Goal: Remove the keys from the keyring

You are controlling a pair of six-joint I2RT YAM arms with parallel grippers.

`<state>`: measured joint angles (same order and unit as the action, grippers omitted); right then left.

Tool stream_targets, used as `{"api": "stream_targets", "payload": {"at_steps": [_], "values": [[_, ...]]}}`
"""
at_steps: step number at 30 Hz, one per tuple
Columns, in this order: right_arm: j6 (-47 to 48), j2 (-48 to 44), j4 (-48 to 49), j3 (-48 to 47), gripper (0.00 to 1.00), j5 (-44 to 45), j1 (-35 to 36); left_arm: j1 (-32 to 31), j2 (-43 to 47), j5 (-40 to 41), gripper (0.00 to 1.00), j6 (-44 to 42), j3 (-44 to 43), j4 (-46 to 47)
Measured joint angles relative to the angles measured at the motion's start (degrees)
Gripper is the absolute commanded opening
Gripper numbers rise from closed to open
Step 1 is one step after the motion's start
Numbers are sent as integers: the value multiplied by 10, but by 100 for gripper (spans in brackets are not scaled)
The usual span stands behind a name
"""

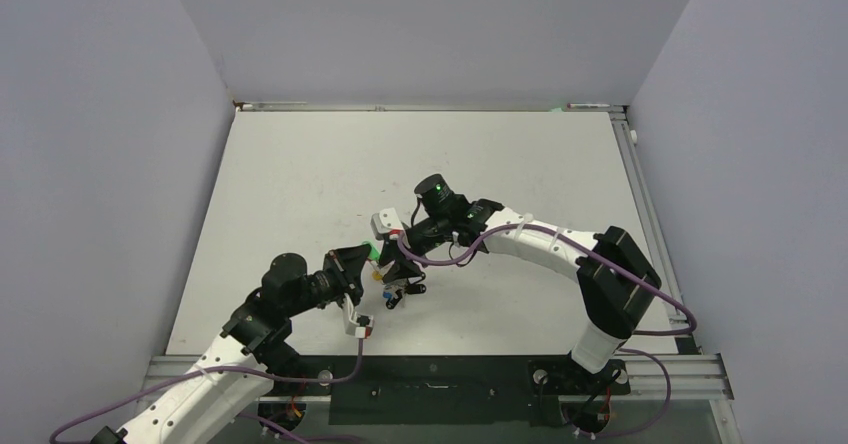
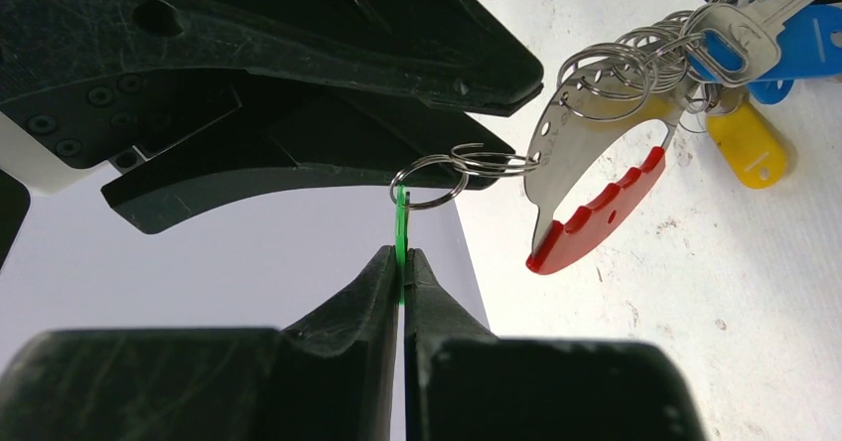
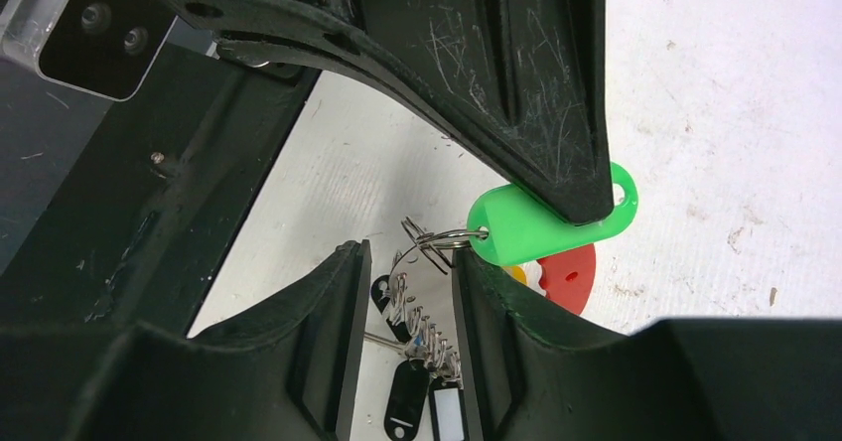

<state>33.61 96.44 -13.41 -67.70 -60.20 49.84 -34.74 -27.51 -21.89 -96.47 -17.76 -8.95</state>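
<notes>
Green tag (image 2: pixel 400 218) sits clamped edge-on in your left tool (image 2: pixel 400 262), fingers pressed together on it. Left wrist view gives you only the tag's thin edge; right wrist view shows its flat face. A small split ring (image 2: pixel 429 181) links the tag to the keyring (image 2: pixel 556 153), a grey crescent with a red arc, counter (image 2: pixel 715 342) behind it. Past that, blue tags (image 2: pixel 794 44) and a yellow tag (image 2: pixel 750 143) bunch at the crescent's far end. Right tool (image 3: pixel 407 272) fingers stand apart with the ring stack (image 3: pixel 422 317) in the gap; can't tell if they bite. Black tags (image 3: pixel 402 406) show there. Top view: both tools meet mid-counter, keys too small to sort.
</notes>
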Motion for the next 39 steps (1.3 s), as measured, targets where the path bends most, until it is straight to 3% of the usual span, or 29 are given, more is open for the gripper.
{"api": "stream_targets", "payload": {"at_steps": [10,25,30,39], "values": [[-5,0,-4,-3,30,-7,-3,3,-7,-1,0,0,-3,0],[-44,0,18,-4,27,-9,-3,7,-5,-3,0,4,-5,-2],[-66,0,38,-4,21,-9,-3,8,-2,2,0,5,-9,-5],[-88,0,60,1,23,-2,-4,8,3,7,0,17,-10,-13]]}}
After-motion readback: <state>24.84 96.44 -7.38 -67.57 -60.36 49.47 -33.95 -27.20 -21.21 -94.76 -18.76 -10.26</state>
